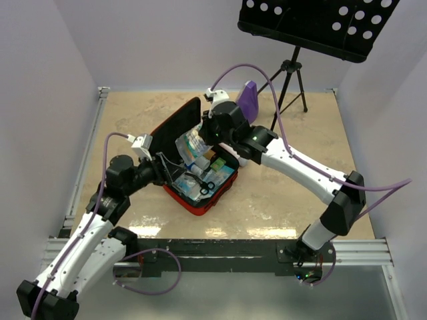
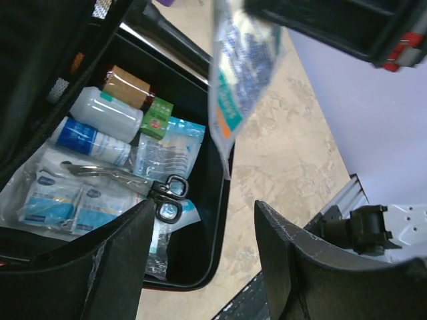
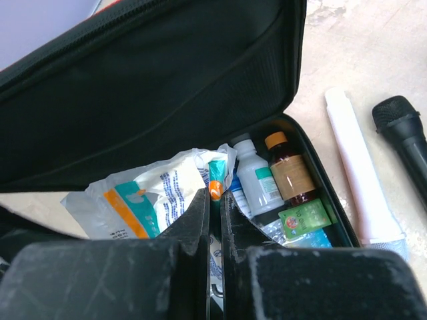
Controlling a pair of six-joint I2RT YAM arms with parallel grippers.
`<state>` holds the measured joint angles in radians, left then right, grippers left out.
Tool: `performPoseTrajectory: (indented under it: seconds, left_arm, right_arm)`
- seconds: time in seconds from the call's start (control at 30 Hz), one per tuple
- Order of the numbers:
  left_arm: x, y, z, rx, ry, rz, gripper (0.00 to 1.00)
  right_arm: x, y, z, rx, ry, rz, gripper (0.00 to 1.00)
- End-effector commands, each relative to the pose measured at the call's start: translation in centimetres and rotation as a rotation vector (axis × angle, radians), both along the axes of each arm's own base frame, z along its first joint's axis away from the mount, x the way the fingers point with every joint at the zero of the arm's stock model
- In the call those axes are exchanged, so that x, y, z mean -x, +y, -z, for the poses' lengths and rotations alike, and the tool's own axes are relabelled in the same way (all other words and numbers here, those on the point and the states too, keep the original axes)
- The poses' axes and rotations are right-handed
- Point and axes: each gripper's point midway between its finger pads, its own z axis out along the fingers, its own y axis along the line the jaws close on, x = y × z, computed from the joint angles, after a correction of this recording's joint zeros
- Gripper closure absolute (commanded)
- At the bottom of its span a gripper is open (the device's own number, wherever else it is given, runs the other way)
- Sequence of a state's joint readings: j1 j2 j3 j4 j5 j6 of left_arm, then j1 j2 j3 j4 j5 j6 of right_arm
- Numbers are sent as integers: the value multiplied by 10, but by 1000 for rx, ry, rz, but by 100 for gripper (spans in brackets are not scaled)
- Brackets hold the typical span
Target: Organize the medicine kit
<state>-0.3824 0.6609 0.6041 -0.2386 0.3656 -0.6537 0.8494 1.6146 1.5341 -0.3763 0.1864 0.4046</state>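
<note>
Two arms meet over the medicine kit (image 1: 195, 204), which we find lying open in the middle of the table, its lid propped up toward the far left. We see the right gripper (image 3: 215, 200) clenched on a white, blue and orange packet (image 3: 147, 200) and holding it above the case's lower half. The left gripper (image 2: 203, 210) hovers at the kit's near edge with its fingers spread wide and nothing between them. Inside the black lining we make out two white bottles (image 2: 107, 113), a brown bottle (image 3: 290, 173), a small green box (image 2: 157, 117), scissors (image 2: 127, 177) and flat gauze packs (image 2: 50, 203). Beside the case lie a white tube (image 3: 357, 173) and a black microphone (image 3: 403, 130).
</note>
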Motion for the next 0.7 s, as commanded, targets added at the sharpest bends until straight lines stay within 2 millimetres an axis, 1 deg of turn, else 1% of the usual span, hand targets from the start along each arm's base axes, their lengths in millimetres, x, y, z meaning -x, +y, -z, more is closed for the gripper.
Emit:
performPoseTrajectory:
  seconds: [0.0,0.1,0.17,0.27,0.37,0.47,0.67]
  left_arm:
    - [-17,3,-10,45,-83,-70,34]
    - [-21,5,-14,74,-105,-104,34]
    - [-22,4,-27,119,-157,-108,33]
    - [-19,1,-39,179,-209,-87,32]
    - [-15,-3,-44,211,-224,-61,31]
    - [-11,-5,-51,238,-252,-41,30]
    - [-13,-8,-49,240,-254,-27,29]
  right_arm:
    - [5,1,-43,-127,-67,-21,100]
    - [6,2,-42,-132,-65,-25,100]
    - [8,1,-43,-138,-64,-27,100]
    - [9,1,-42,-149,-60,-24,100]
    - [11,-1,-41,-160,-56,-16,100]
    - [13,-4,-35,-161,-46,-6,100]
    - [23,4,-36,-212,-38,-69,100]
